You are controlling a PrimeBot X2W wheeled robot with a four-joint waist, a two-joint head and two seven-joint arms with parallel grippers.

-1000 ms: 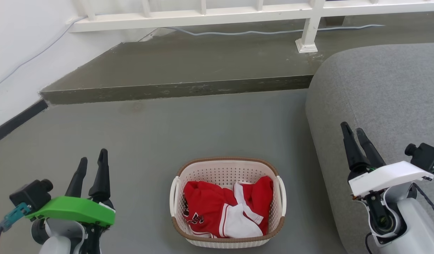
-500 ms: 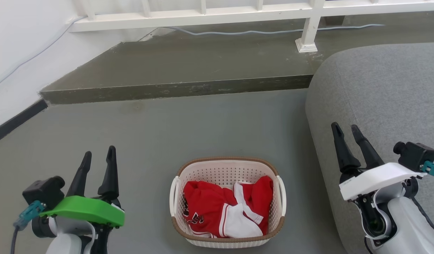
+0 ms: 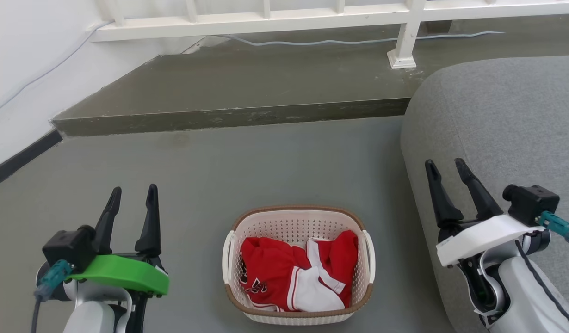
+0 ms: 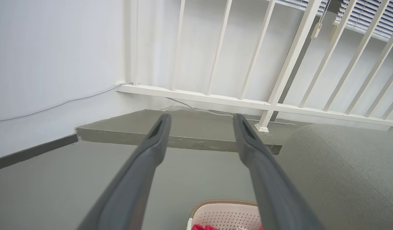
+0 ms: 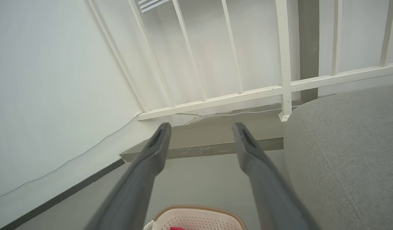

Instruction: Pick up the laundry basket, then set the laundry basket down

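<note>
The laundry basket point(image 3: 295, 223), cream-white and perforated with a brown rim band and white side handles, stands on the grey floor at the bottom centre of the head view, holding red and white clothes point(image 3: 293, 273). My left gripper point(image 3: 132, 192) hovers open to its left, well apart from the basket. To the basket's right my right gripper point(image 3: 444, 164) is open in front of the sofa. The basket's far rim shows at the bottom of the left wrist view point(image 4: 223, 203) and of the right wrist view point(image 5: 199, 208), below the open left gripper point(image 4: 201, 117) and right gripper point(image 5: 201, 126).
A grey sofa point(image 3: 506, 120) fills the right side, close to the basket. A raised concrete step point(image 3: 229, 118) runs across behind the basket, with a white railing point(image 3: 312, 21) and a cable point(image 3: 349, 42) beyond. A white wall point(image 3: 25, 69) borders the left.
Both arms have moved inward toward the basket and slightly forward. Each gripper's fingers have stayed wide open. The basket has not moved.
</note>
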